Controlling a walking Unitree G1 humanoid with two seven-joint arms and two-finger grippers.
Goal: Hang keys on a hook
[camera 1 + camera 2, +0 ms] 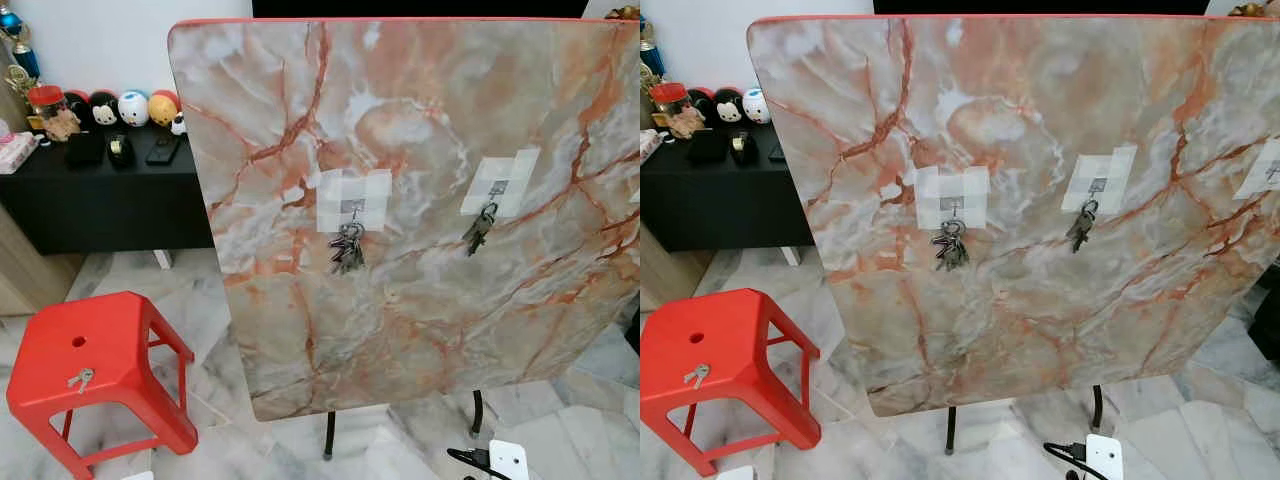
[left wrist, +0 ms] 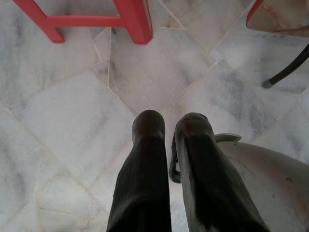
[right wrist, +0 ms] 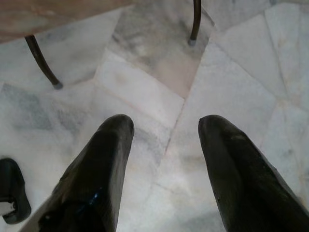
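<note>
Fingers, left: the left gripper (image 2: 170, 126) hangs over the floor (image 2: 72, 125), its two black fingers (image 2: 147, 133) drawn close with a thin gap, grasping nothing; a metal ring shows just behind them.
Fingers, right: the right gripper (image 3: 165, 129) hangs over the floor too, fingers spread wide and unloaded.
Keys: two small keys joined together lie flat on the seat of the red stool (image 1: 120, 345), near the seat's front, apart from the round hole in the seat's middle.
Stool: stands on the marble floor to the robot's left, beside the board's lower corner; two red legs show in the left wrist view.
Board: a marble-patterned tabletop (image 1: 420, 120) with a red edge, tipped upright on dark metal legs (image 1: 329, 433), faces the robot.
Hooks: two small hooks are taped onto the board with pale tape patches, the left hook (image 1: 353, 207) and the right hook (image 1: 497, 188).
Hung keys: a thick bunch (image 1: 347, 248) hangs from the left hook; a smaller bunch (image 1: 478, 231) hangs from the right one.
Third patch: another tape patch (image 1: 1270, 170) sits at the board's right edge; whether anything hangs there I cannot tell.
Floor items: a white adapter (image 1: 508, 459) with a black cable lies by the board's legs.
Background: a black cabinet (image 1: 100, 200) against the wall carries round toy figures (image 1: 133, 107) and small dark objects.
</note>
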